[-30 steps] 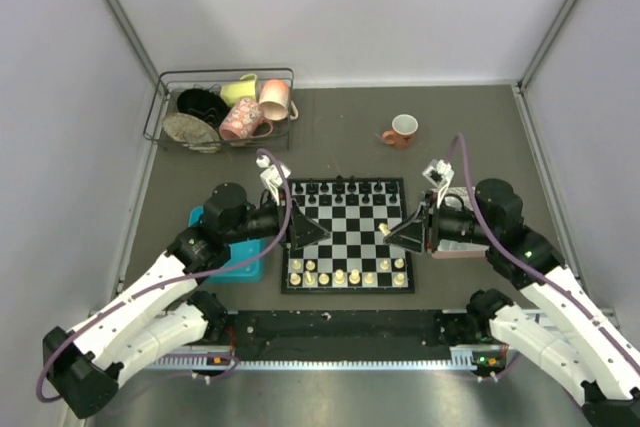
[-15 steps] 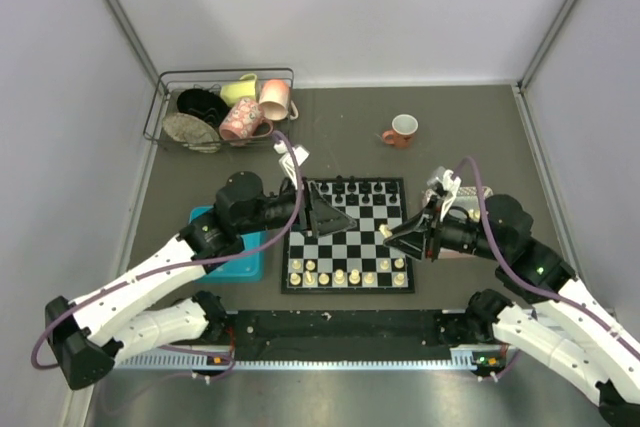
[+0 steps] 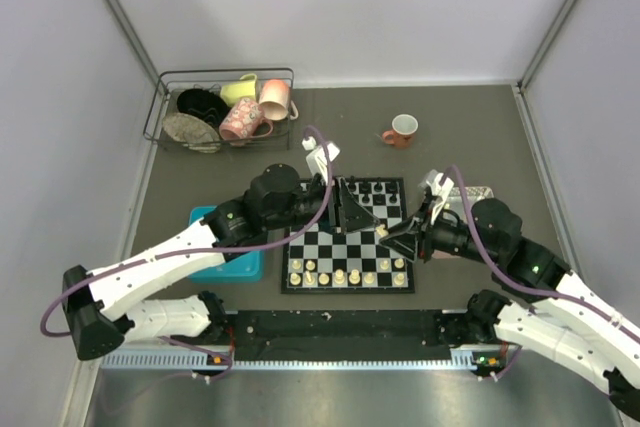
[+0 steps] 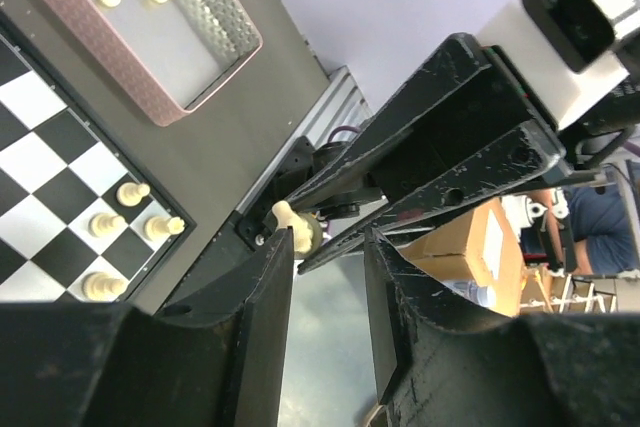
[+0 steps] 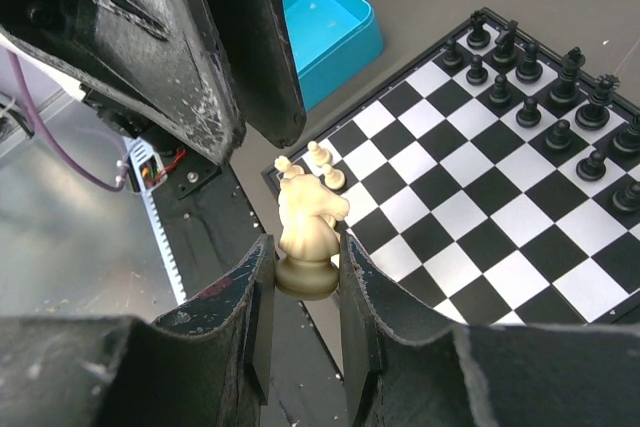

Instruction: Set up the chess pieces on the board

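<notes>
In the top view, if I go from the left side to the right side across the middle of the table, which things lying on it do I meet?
blue tray → board → pink tray. I leave out the wire basket and the red mug, because they lie farther back.

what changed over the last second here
The left gripper swung right across the board, from its left side to just in front of the right gripper, jaws open and empty. The right gripper shifted only slightly and kept its grip on the cream knight. The pieces standing on the board, the blue tray and the red mug did not move.
</notes>
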